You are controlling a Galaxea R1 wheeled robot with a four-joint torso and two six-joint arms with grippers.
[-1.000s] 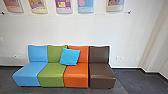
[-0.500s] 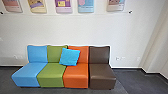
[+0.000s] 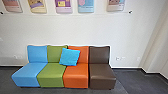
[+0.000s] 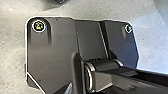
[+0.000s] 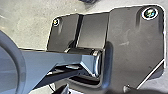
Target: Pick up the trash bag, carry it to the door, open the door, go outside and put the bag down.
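Note:
In the left wrist view, the robot's own dark base plate (image 4: 52, 52) and its jointed bar lie over a grey floor (image 4: 150, 47). The right wrist view looks down on the same plate (image 5: 130, 37), with a smooth grey-blue part of the robot (image 5: 45, 62) across it. How either gripper stands cannot be made out.
Ahead in the head view, blue, green, orange (image 3: 76, 75) and brown (image 3: 102, 75) seats stand in a row against a white wall (image 3: 57, 30). A blue cushion (image 3: 69, 57) leans on them. Pictures hang above; dark floor (image 3: 132, 81) extends at the right.
The head view shifted very slightly at first, so the camera moved a little, then held steady. The seats and cushion stand as before.

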